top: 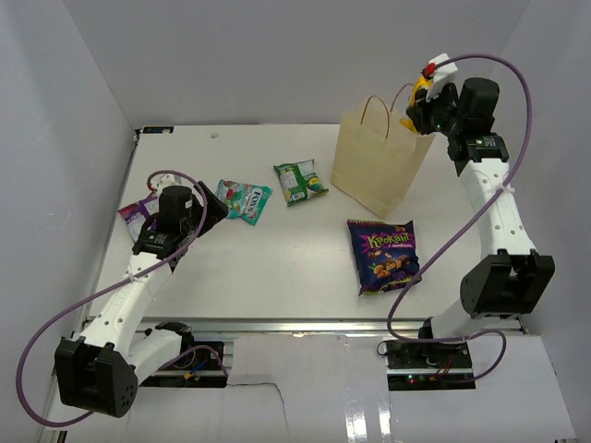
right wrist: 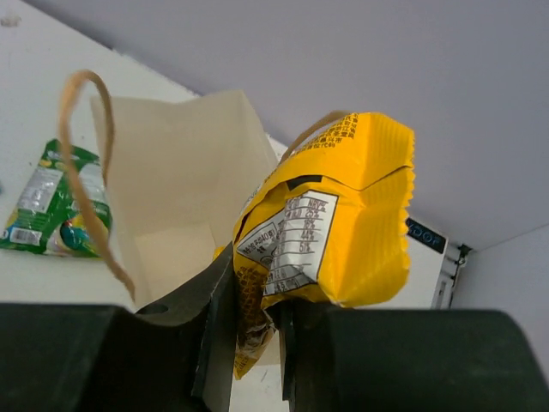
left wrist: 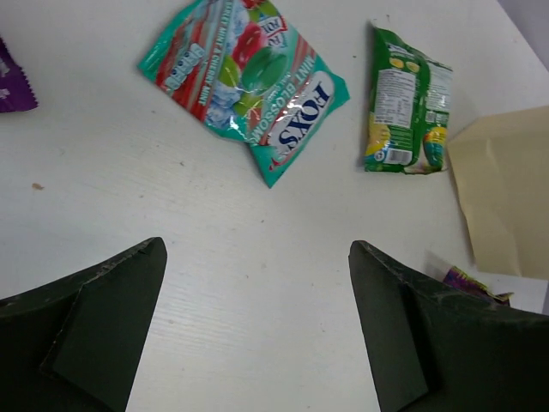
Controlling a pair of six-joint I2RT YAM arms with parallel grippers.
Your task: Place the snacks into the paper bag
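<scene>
Our right pincer (right wrist: pixel 257 335) is nearly closed, its jaws pinching the lower end of a yellow packet (right wrist: pixel 343 215) that stands up from them, label side toward the wrist camera. In the top view this packet hangs at the 2 o'clock corner of the paper bag (top: pixel 379 161), just over its rim. The bag stands upright with its mouth open and both handles raised. We see only its pale inner wall, and its floor is hidden from us. Our left pincer (left wrist: pixel 257 326) is spread wide over the bare table (left wrist: pixel 257 257), gripping nothing. In its wrist view a teal pouch (left wrist: pixel 249 81) lies flat at 12 o'clock and a green pouch (left wrist: pixel 403 99) at 1 o'clock, apart from each other. A small dark purple bar (top: pixel 137 214) lies at 9 o'clock of that pincer in the top view. The big purple bag (top: pixel 384 256) lies flat at 6 o'clock of the paper bag, apart from it.
</scene>
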